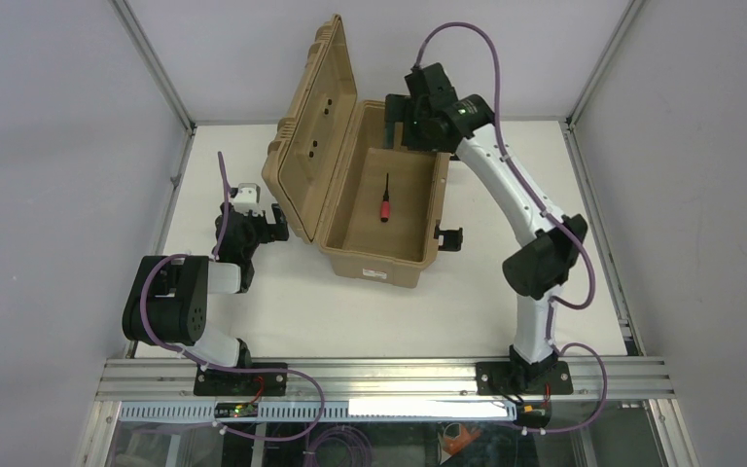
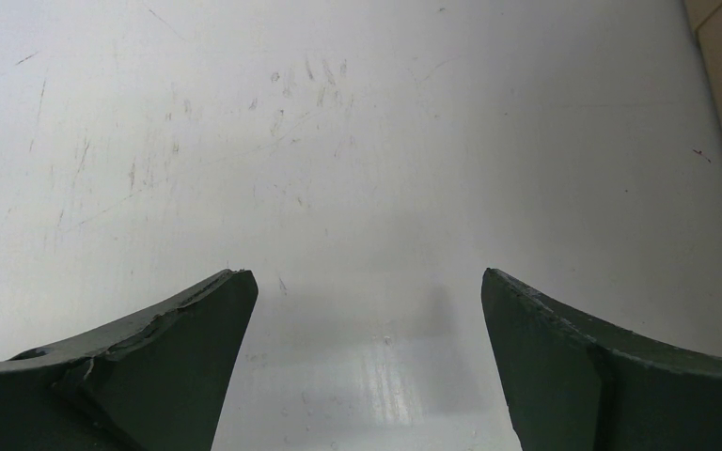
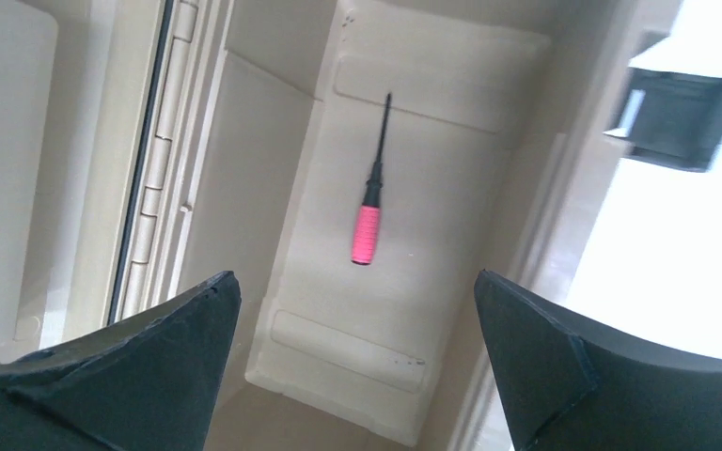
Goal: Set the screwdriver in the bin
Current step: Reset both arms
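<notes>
Rail (image 1: pixel 379 375), white table (image 1: pixel 350 316), bin (image 1: pixel 350 259), grey walls (image 1: pixel 49 146)

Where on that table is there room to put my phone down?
The widest bare stretch of table lies between the front of the bin and the near edge. Another strip runs right of the right arm. It is crowded left of the bin, where the left tool sits by the open lid, and over its far right corner, where the right tool hovers.

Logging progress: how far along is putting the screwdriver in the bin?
Done: the screwdriver lies on the floor of the open bin. In hand: nothing; the right gripper hangs open above it, the left gripper open over the table. Left: probably only pulling the arm back.
</notes>
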Robot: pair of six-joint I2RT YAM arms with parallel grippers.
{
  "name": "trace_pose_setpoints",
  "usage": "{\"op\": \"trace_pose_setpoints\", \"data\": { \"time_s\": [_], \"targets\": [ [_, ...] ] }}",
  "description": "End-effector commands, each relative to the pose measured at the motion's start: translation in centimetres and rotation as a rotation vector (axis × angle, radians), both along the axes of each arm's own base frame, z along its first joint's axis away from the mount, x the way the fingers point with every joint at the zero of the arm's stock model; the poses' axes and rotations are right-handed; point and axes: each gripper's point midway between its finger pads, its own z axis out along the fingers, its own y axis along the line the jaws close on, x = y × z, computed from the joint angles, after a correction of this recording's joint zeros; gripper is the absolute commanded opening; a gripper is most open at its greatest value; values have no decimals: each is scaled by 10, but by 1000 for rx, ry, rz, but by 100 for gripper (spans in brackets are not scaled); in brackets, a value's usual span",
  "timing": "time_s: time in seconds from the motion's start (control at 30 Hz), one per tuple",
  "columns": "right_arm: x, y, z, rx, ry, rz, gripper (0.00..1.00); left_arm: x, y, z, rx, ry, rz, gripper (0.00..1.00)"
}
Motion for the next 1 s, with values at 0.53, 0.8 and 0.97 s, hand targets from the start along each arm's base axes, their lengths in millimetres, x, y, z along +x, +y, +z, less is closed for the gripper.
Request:
{"op": "trace_pose_setpoints", "data": {
  "time_s": [0.53, 0.8, 0.97],
  "targets": [
    [-19, -148, 82, -61, -407, -228, 100, 4, -2, 19, -17, -64, -14, 99],
    [-45, -170, 71, -114, -459, -234, 99, 5, -2, 19, -17, -66, -13, 99],
    [-61, -178, 66, -94, -502, -242, 100, 4, -2, 19, -17, -64, -13, 99]
  ]
}}
